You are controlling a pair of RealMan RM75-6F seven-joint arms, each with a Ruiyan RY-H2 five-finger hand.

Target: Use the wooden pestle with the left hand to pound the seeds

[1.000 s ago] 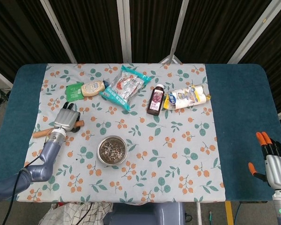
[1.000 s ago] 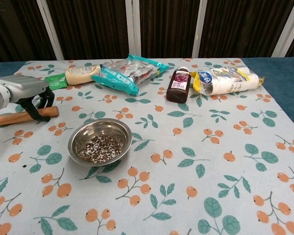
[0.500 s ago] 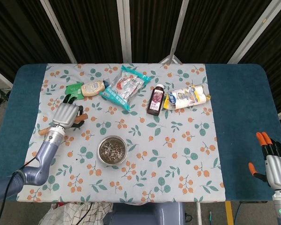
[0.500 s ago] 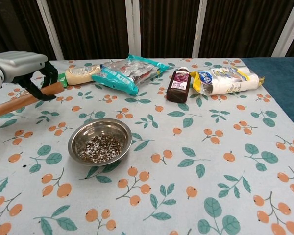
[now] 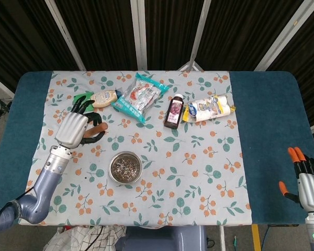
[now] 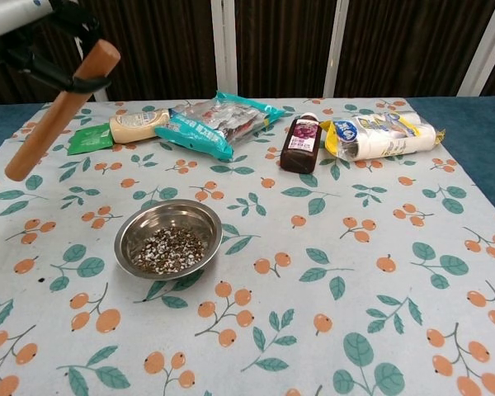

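Observation:
My left hand [image 5: 76, 128] grips the wooden pestle [image 6: 62, 110] near its upper end and holds it in the air, tilted, left of and above the steel bowl [image 5: 126, 168]. In the chest view only a bit of this hand [image 6: 41, 33] shows at the top left corner. The bowl [image 6: 169, 240] stands on the patterned cloth with a layer of seeds [image 6: 170, 248] inside. My right hand [image 5: 307, 180] stays at the front right table edge, fingers apart, holding nothing.
Along the back of the cloth lie a squeeze bottle [image 5: 104, 98], a teal snack bag [image 5: 138, 98], a dark bottle [image 5: 174, 112] and a yellow-white packet [image 5: 208, 108]. A green packet [image 5: 82, 100] sits just behind my left hand.
My left hand has lifted the pestle off the cloth and raised it high, its far end hanging downward. The bowl and my right hand have not moved.

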